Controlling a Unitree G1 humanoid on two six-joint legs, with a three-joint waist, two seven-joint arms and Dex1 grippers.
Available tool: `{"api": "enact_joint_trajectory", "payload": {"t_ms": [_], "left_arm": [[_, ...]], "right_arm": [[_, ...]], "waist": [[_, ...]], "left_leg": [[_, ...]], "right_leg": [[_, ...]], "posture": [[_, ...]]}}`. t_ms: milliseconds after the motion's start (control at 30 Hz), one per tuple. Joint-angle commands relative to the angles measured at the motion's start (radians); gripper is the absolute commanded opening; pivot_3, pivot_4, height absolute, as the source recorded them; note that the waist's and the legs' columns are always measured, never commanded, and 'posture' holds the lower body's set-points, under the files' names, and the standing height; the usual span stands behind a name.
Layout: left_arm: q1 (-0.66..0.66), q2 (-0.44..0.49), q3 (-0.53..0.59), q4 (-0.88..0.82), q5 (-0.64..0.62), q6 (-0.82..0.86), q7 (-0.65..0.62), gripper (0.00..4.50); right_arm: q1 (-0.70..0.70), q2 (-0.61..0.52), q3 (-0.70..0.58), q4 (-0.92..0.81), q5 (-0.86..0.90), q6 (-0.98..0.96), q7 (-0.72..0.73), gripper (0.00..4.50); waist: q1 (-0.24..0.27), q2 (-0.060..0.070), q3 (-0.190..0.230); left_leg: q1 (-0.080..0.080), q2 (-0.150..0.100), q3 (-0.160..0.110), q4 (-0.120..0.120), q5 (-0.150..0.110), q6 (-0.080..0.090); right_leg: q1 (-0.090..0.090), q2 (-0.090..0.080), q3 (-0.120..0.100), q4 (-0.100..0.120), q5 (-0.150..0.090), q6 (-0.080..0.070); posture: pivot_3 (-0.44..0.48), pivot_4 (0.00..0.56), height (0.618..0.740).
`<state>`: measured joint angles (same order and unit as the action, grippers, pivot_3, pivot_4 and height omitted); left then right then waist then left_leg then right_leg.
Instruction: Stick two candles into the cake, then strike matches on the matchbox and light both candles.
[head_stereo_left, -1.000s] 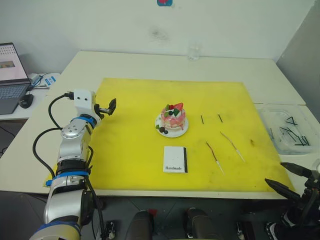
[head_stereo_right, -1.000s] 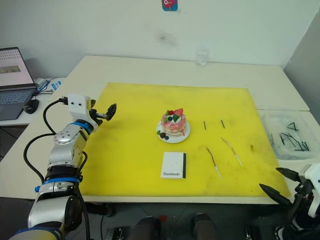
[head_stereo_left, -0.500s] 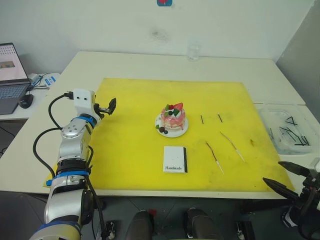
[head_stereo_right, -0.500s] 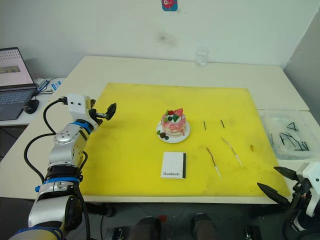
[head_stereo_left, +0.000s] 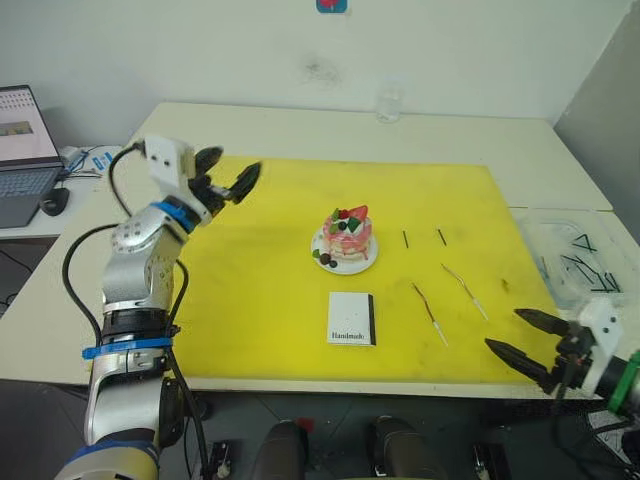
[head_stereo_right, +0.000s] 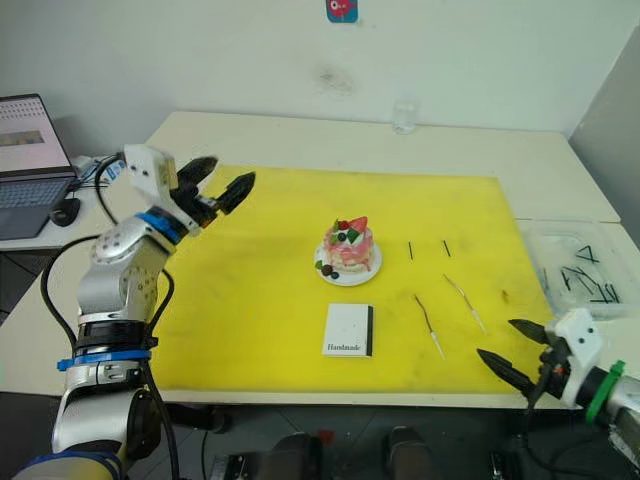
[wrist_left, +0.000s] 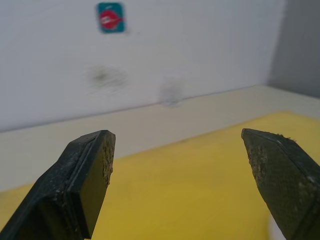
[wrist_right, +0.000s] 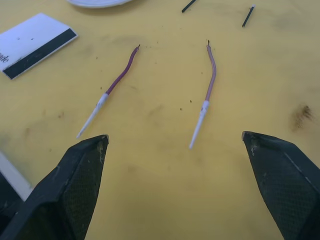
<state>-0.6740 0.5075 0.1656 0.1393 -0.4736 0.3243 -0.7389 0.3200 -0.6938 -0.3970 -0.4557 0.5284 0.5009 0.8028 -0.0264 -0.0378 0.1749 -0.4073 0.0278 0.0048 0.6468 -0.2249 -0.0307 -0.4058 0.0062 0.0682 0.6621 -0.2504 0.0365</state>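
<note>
Pincer on my right (head_stereo_left: 528, 342), fingers spread wide, hovers near two thin reddish-brown wire candles (wrist_right: 119, 80) lying unplanted on yellow mat beside small pink cake (head_stereo_left: 347, 236), ready to grab one.

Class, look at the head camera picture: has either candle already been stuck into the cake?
No: both candles lie flat on the yellow mat, to the right of the cake, apart from it.

We are counting everything on the mat.
We are seeing two candles (head_stereo_left: 428, 313) (head_stereo_left: 465, 292), two matches (head_stereo_left: 404, 239) (head_stereo_left: 440, 237), one cake (head_stereo_left: 346, 238), one matchbox (head_stereo_left: 351, 319).
</note>
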Motion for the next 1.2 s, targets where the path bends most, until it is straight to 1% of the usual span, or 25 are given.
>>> {"api": "enact_joint_trajectory", "payload": {"t_ms": [33,100,167,233,300,433,567,667,733,767,867,1000,1033,1200], "left_arm": [[-0.008,0.022,-0.074,-0.227,-0.119,0.162,-0.092,4.48],[-0.007,0.045,-0.139,-0.350,-0.155,0.241,-0.138,4.48],[0.002,0.075,-0.206,-0.440,-0.160,0.297,-0.173,4.48],[0.017,0.115,-0.279,-0.517,-0.142,0.321,-0.218,4.48],[0.036,0.159,-0.364,-0.579,-0.096,0.312,-0.268,4.48],[0.057,0.191,-0.442,-0.607,-0.031,0.280,-0.304,4.48],[0.061,0.181,-0.448,-0.585,0.002,0.255,-0.308,4.48],[0.063,0.169,-0.448,-0.558,0.027,0.230,-0.305,4.50],[0.069,0.167,-0.448,-0.555,0.037,0.222,-0.306,4.50],[0.071,0.166,-0.446,-0.555,0.039,0.222,-0.307,4.50],[0.074,0.163,-0.443,-0.555,0.039,0.222,-0.308,4.50],[0.075,0.156,-0.437,-0.555,0.036,0.223,-0.307,4.50],[0.075,0.155,-0.436,-0.553,0.036,0.221,-0.307,4.50],[0.074,0.141,-0.439,-0.542,0.039,0.213,-0.307,4.50]], "right_arm": [[-0.028,-0.004,0.022,-0.031,-0.017,0.032,-0.055,4.50],[-0.045,-0.004,0.037,-0.017,-0.036,0.050,-0.089,4.50],[-0.051,-0.008,0.051,-0.005,-0.054,0.059,-0.102,4.50],[-0.054,-0.008,0.062,0.003,-0.065,0.065,-0.110,4.50],[-0.062,-0.008,0.080,0.016,-0.083,0.066,-0.122,4.50],[-0.084,0.011,0.099,0.016,-0.081,0.079,-0.141,4.50],[-0.096,0.020,0.118,0.004,-0.084,0.101,-0.163,4.50],[-0.104,0.024,0.133,0.005,-0.088,0.128,-0.185,3.92],[-0.093,0.022,0.136,0.002,-0.089,0.135,-0.184,3.24],[-0.087,0.020,0.135,0.002,-0.088,0.135,-0.181,2.83],[-0.078,0.018,0.133,0.004,-0.085,0.135,-0.175,1.84],[-0.089,0.029,0.135,0.008,-0.078,0.129,-0.177,0.32],[-0.094,0.033,0.135,0.008,-0.076,0.128,-0.179,0.02],[-0.120,0.055,0.113,0.005,-0.054,0.126,-0.189,0.02]], "waist": [[0.000,0.000,0.000],[-0.002,0.000,0.000],[-0.003,0.000,0.000],[-0.004,0.001,0.000],[-0.006,0.001,-0.001],[-0.006,0.001,-0.001],[-0.006,0.001,-0.001],[-0.006,0.001,-0.001],[-0.006,0.001,-0.001],[-0.006,0.001,-0.001],[-0.005,0.001,-0.001],[-0.005,0.001,-0.001],[-0.005,0.001,-0.001],[-0.006,0.001,-0.001]], "left_leg": [[0.000,0.000,0.000,0.000,0.000,0.000],[0.000,0.000,0.000,0.000,0.000,0.000],[0.001,0.000,0.000,0.000,0.000,0.000],[0.002,0.000,0.001,0.000,0.000,0.000],[0.005,0.000,0.001,-0.001,0.000,0.000],[0.006,0.000,0.002,0.000,0.000,0.000],[0.006,0.000,0.002,0.000,0.000,0.000],[0.006,0.000,0.002,0.000,0.000,0.000],[0.006,0.000,0.002,0.000,0.000,0.000],[0.006,0.000,0.002,-0.001,0.000,0.000],[0.006,0.000,0.002,-0.001,0.000,0.000],[0.006,0.000,0.002,-0.001,0.000,0.000],[0.006,0.000,0.002,-0.001,0.000,0.000],[0.006,0.000,0.002,-0.001,0.000,0.000]], "right_leg": [[0.000,0.000,0.000,0.000,0.000,0.000],[0.000,0.000,0.001,0.000,0.000,0.000],[0.000,0.001,0.001,0.000,0.000,0.000],[0.000,0.002,0.002,0.001,0.000,0.000],[0.001,0.002,0.003,0.002,0.000,-0.001],[0.002,0.004,0.004,0.003,0.000,-0.002],[0.002,0.006,0.004,0.002,0.000,-0.003],[0.001,0.006,0.004,0.002,0.000,-0.003],[0.001,0.006,0.004,0.001,0.000,-0.003],[0.001,0.006,0.004,0.001,0.000,-0.003],[0.001,0.006,0.003,0.001,0.000,-0.003],[0.001,0.006,0.003,0.002,0.000,-0.003],[0.001,0.006,0.003,0.002,0.000,-0.003],[0.001,0.006,0.004,0.002,0.000,-0.003]], "posture": [[0.000,0.150,0.740],[0.000,0.150,0.740],[0.000,0.150,0.740],[0.000,0.150,0.740],[0.000,0.150,0.740],[0.000,0.150,0.740],[0.000,0.150,0.740],[0.000,0.150,0.740],[0.000,0.150,0.740],[0.000,0.150,0.740],[0.000,0.150,0.740],[0.000,0.150,0.740],[0.000,0.150,0.740],[0.000,0.150,0.740]]}}
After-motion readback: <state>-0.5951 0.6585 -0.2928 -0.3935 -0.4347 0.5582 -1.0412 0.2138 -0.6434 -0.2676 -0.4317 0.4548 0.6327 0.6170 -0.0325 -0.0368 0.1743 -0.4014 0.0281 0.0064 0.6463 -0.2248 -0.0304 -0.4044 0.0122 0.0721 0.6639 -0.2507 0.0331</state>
